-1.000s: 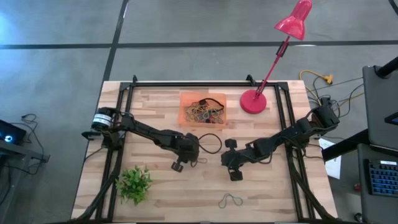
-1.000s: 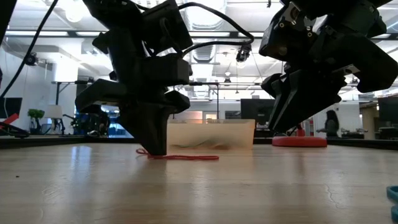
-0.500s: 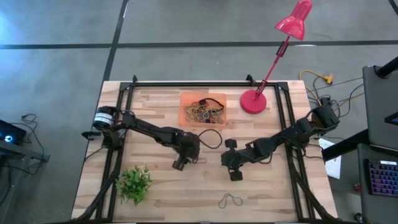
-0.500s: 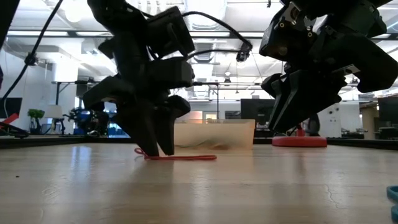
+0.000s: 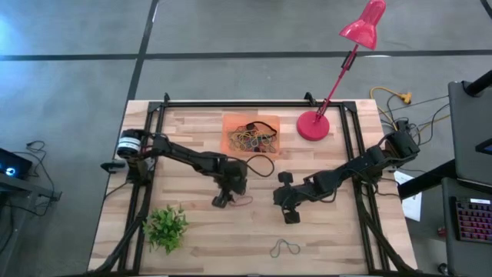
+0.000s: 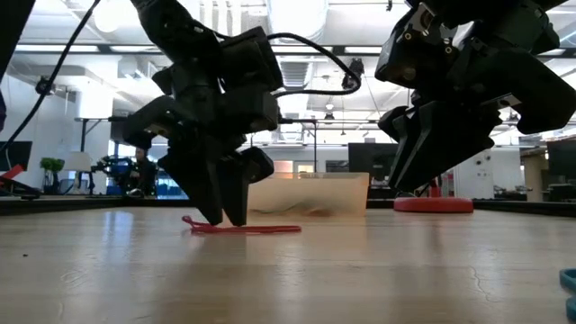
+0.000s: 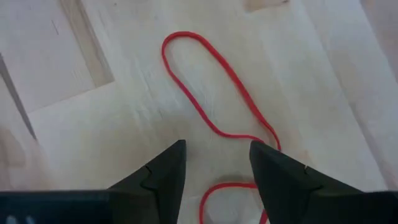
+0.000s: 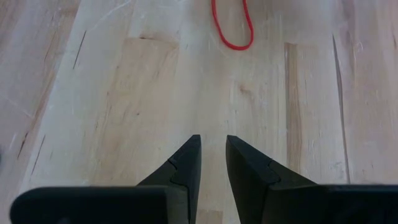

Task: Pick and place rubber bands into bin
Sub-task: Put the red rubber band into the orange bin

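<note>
- The pale butcher-block wooden table (image 5: 192, 238) takes up the lower middle of the high view, with a black metal frame (image 5: 231, 103) along its edges.
- The left arm's dark two-finger gripper (image 5: 224, 201) sits just below table centre, tips down at the wood; in the left wrist view its fingers (image 7: 163, 171) stand partly apart with nothing held, straddling the near part of a thin red rubber band (image 7: 217, 118).
- The right arm's dark two-finger gripper (image 5: 291, 218) hangs above the table at 3 o'clock from the left one, well apart from it; its fingers (image 8: 188, 163) are nearly together, a narrow gap between them, holding nothing.
- The shallow translucent orange plastic bin (image 5: 228, 146) lies at 12 o'clock from the left gripper, with a tangle of mixed-colour rubber bands (image 5: 254, 137) inside.
- The red band lies flat on the wood, twisted to a figure-eight; in the high view its long axis runs about 3 to 9 o'clock, reaching toward 3 o'clock from the left gripper (image 5: 241, 201).
- A lone dark rubber band (image 5: 284, 247) lies at 5 o'clock from the left gripper, near the table's front edge.
</note>
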### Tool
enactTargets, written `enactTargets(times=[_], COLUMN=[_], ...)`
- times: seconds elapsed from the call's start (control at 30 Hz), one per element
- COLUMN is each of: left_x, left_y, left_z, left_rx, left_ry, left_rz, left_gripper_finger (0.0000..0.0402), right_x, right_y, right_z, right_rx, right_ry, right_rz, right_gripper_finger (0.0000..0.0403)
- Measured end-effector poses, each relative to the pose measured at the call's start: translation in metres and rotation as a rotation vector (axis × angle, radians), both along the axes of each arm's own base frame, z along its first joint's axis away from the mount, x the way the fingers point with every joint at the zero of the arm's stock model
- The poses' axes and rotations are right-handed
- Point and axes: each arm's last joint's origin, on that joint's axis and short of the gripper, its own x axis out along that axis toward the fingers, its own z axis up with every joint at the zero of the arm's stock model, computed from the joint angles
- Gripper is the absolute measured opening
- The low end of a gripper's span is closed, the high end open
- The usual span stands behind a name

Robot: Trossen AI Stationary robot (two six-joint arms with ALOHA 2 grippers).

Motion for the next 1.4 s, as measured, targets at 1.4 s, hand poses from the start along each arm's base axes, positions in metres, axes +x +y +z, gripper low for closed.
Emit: enactTargets(times=[1.4], left_x=[-0.024], left_y=[-0.030], left_z=[-0.018], left_rx=[0.286], left_ry=[0.091], left_rz=[-0.144], left_gripper_finger=[0.0164], right_x=[0.000], right_y=[0.000], right_z=[0.000], right_rx=[0.002], right_ry=[-0.005], right_rz=[0.000], right_gripper_finger=[0.0063])
